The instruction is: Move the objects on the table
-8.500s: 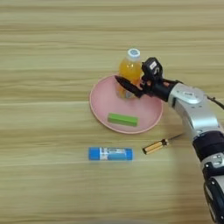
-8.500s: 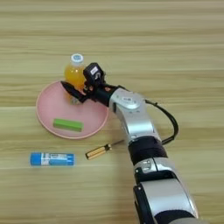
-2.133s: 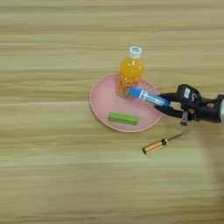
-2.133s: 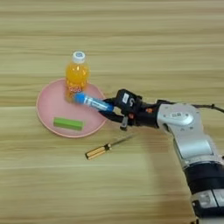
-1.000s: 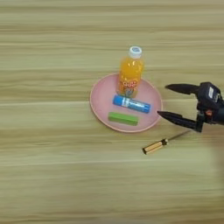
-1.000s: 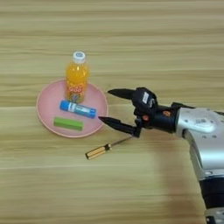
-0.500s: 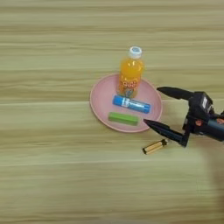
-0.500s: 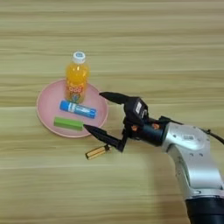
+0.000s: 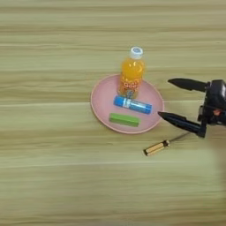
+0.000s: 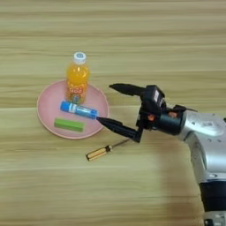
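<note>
Wide light-brown wooden table (image 9: 53,176) carries the thin amber-handled screwdriver (image 10: 107,148) beside the pink round plate (image 10: 44,100), light, stiff, likely roll-prone, best pinched mid-handle by the two-fingered black gripper (image 10: 109,104), spread wide, empty, just above.

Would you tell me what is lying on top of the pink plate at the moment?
On the pink plate are the orange-drink bottle, upright at the back, the blue tube and the green bar. The plate surface beneath them is covered. The screwdriver lies off it on the table.
</note>
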Available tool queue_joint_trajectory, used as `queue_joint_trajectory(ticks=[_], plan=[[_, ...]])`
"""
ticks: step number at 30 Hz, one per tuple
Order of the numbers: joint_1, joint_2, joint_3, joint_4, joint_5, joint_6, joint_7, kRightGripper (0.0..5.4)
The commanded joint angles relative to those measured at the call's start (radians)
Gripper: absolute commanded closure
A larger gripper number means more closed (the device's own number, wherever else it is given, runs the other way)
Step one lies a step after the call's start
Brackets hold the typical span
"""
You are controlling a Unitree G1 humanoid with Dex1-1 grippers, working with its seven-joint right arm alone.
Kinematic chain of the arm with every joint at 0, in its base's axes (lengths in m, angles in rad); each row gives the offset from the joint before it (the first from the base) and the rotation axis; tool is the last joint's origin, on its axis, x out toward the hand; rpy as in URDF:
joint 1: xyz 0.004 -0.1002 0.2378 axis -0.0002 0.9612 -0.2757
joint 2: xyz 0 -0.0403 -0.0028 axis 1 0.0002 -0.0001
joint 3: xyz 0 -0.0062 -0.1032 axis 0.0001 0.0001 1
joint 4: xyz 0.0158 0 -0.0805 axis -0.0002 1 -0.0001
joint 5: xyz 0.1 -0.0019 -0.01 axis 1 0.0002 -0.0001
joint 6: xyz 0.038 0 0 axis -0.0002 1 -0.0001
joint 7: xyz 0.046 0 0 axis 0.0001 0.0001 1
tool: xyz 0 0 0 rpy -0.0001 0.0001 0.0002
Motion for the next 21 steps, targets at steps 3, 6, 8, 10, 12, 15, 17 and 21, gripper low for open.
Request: queue_joint_trajectory(ticks=[3, 6, 8, 10, 12, 15, 17, 21], plan=[[-0.079, -0.077, -0.009, 0.003, 0.007, -0.017, 0.078, 0.03], [-0.085, -0.1, 0.043, 0.013, -0.054, -0.029, 0.122, 0.03], [-0.079, -0.118, 0.08, 0.011, -0.08, -0.027, 0.167, 0.03], [-0.074, -0.135, 0.117, 0.012, -0.118, -0.039, 0.201, 0.03], [-0.073, -0.149, 0.161, 0.03, -0.177, -0.072, 0.223, 0.03], [-0.083, -0.16, 0.21, 0.075, -0.247, -0.12, 0.241, 0.03], [-0.092, -0.161, 0.222, 0.095, -0.262, -0.134, 0.251, 0.03], [-0.101, -0.171, 0.233, 0.115, -0.26, -0.16, 0.265, 0.03]])
